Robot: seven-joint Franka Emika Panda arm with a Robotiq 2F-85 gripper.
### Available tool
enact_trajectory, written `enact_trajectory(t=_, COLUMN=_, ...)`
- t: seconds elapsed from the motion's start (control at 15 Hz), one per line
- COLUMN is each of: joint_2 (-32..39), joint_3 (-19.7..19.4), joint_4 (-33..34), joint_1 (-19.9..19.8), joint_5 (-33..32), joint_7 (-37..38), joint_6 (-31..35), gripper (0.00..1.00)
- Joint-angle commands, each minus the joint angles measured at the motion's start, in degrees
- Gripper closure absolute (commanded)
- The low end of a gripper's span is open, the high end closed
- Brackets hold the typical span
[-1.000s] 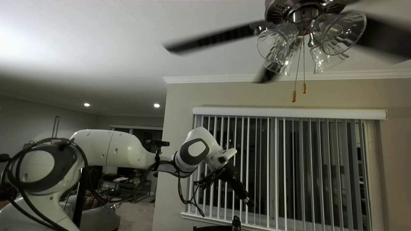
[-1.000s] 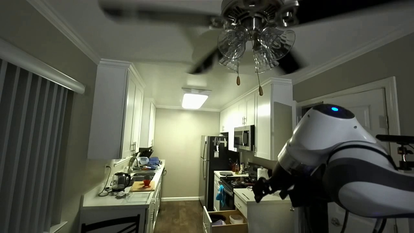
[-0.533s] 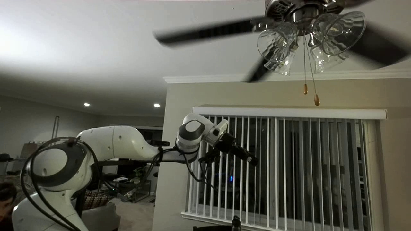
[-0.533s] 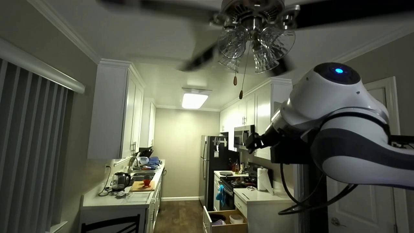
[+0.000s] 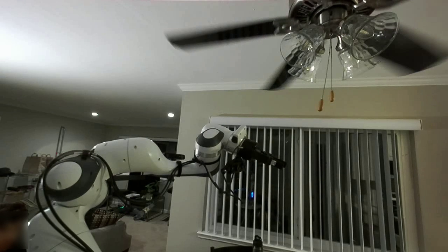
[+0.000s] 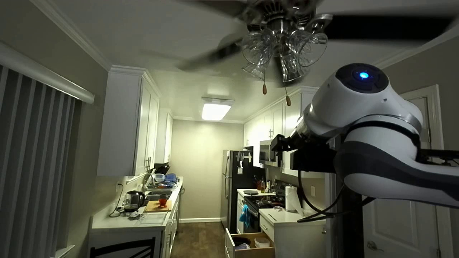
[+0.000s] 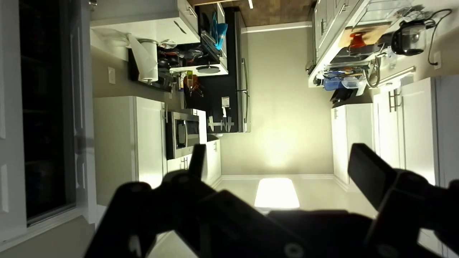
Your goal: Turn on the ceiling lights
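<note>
The ceiling lights are clear bell-shaped glass shades (image 5: pixel 374 35) under a dark-bladed fan, also seen in an exterior view (image 6: pixel 257 46). Their bulbs look unlit. Two thin pull chains hang below, with a longer wooden pull (image 5: pixel 320 105) and a shorter one (image 5: pixel 331 96); the longer pull (image 6: pixel 288 100) and shorter pull (image 6: pixel 264 89) show in both exterior views. My gripper (image 5: pixel 280 163) is below the pulls, apart from them, tilted slightly downward; it also shows in an exterior view (image 6: pixel 278 143). In the wrist view my gripper (image 7: pixel 279 148) is open, with nothing between its fingers. The shades and chains are out of the wrist view.
Blurred fan blades (image 5: pixel 224 33) sweep around the lights. Vertical blinds (image 5: pixel 302 189) stand behind the gripper. Kitchen cabinets (image 6: pixel 122 125), a lit ceiling panel (image 6: pixel 215 111) and an open drawer (image 6: pixel 252 251) lie beyond. A blurred head (image 5: pixel 14 224) is at lower left.
My arm has risen, and the gripper has moved up and tilted closer to level, shifting slightly toward the side under the fan. The pull chains swing, and the fan blades have turned.
</note>
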Motion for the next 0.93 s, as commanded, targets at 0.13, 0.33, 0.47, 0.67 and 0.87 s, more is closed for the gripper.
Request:
enact_trajectory(t=0.13, joint_2=0.27, joint_3=-0.34, joint_4=1.04, joint_1=0.01, joint_5=-3.04, joint_7=2.39, joint_6=0.03, gripper=0.0)
enact_trajectory(t=0.33, joint_2=2.07, joint_3=0.56, joint_4=9.77, joint_1=-6.15, joint_5=-10.34, joint_7=6.11, joint_6=1.39, gripper=0.0)
enact_trajectory(t=0.47, joint_2=5.41, joint_3=1.71, joint_4=16.3, joint_1=-9.5, joint_5=-14.47, joint_7=8.16, joint_6=1.56, gripper=0.0)
enact_trajectory(t=0.67, joint_2=10.83, joint_3=3.95, joint_4=23.68, joint_1=-13.09, joint_5=-18.81, joint_7=8.69, joint_6=-0.45, gripper=0.0)
enact_trajectory(t=0.87, joint_2=16.5, joint_3=5.76, joint_4=28.87, joint_1=-14.94, joint_5=-22.47, joint_7=8.72, joint_6=-2.17, gripper=0.0)
